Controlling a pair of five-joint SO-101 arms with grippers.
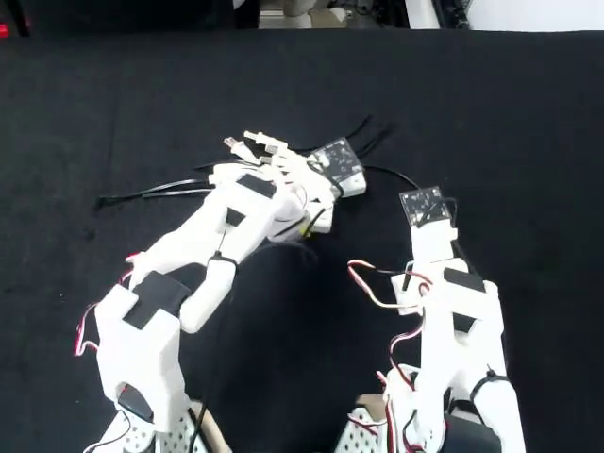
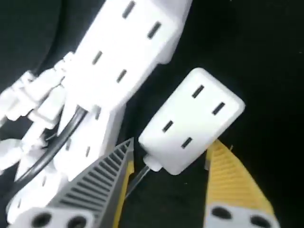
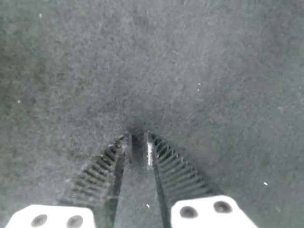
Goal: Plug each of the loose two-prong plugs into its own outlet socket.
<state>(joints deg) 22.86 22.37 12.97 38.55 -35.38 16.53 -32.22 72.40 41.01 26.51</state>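
Left pincer (image 2: pixel 171 147) stood wide, its grey and yellow fingers on either side of the small white outlet block (image 2: pixel 192 118), which lay between them on the black cloth (image 2: pixel 266 47). Contact could not be made out. White power strip (image 2: pixel 128 52) lay just beside the block, with white plugs (image 2: pixel 28 102) clustered along its side. Right pincer (image 3: pixel 137 137) - narrow, nothing between its tips - hung over the cloth.

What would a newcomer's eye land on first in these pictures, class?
A small white socket block sits inside the open left gripper, whose fingers are grey and yellow. Right beside it lies a long white power strip with a black cord across it. The right gripper hangs apart, low over black cloth.
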